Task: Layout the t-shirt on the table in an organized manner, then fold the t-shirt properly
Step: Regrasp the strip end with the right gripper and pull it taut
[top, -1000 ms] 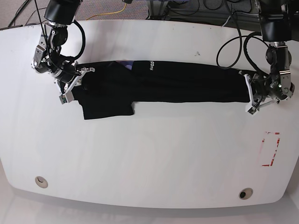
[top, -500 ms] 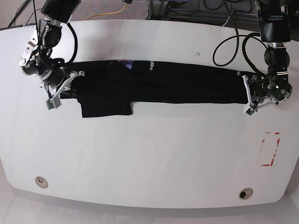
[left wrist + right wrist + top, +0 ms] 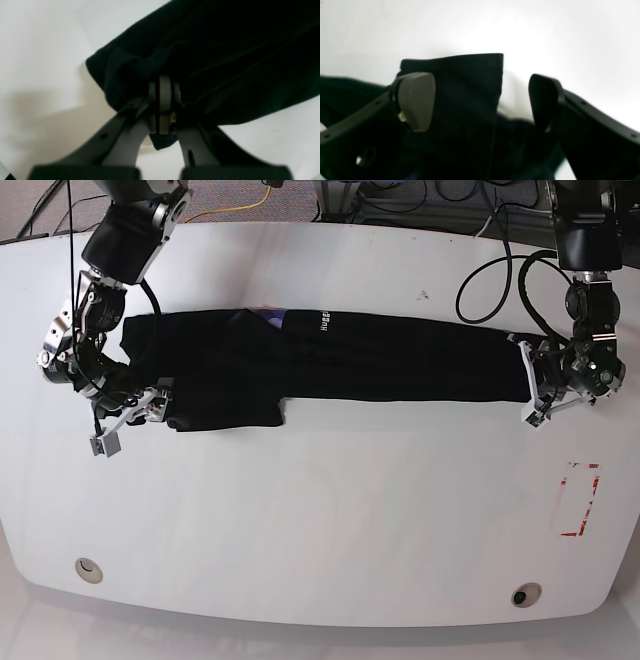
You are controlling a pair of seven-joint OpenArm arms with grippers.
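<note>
The left pincer point(image 3: 161, 105) is seen pressed together on the hem end of the t-shirt point(image 3: 380, 360), a small tuck of black cloth being nipped between its pads and a short tab of fabric hanging out below them. The right pincer point(image 3: 482, 100) is spread wide; one pad point(image 3: 416, 100) lies over the sleeve end of the garment and the other is held apart over bare desk point(image 3: 320, 520), so nothing is pinched there.

Outward from both, the t-shirt is laid as a long, narrow black band across the far half of the desk, already doubled lengthwise, with one sleeve jutting toward the near side at the right arm's end and a white label showing near the neck.

The cloth is judged to be light, soft and limp: it will sag, crease and drag rather than hold a shape, and it is likely to slide easily on the glossy surface. A grip is best taken at the stitched edges, hem corners, sleeve cuffs or shoulder seams, where several layers can be gathered together.
</note>
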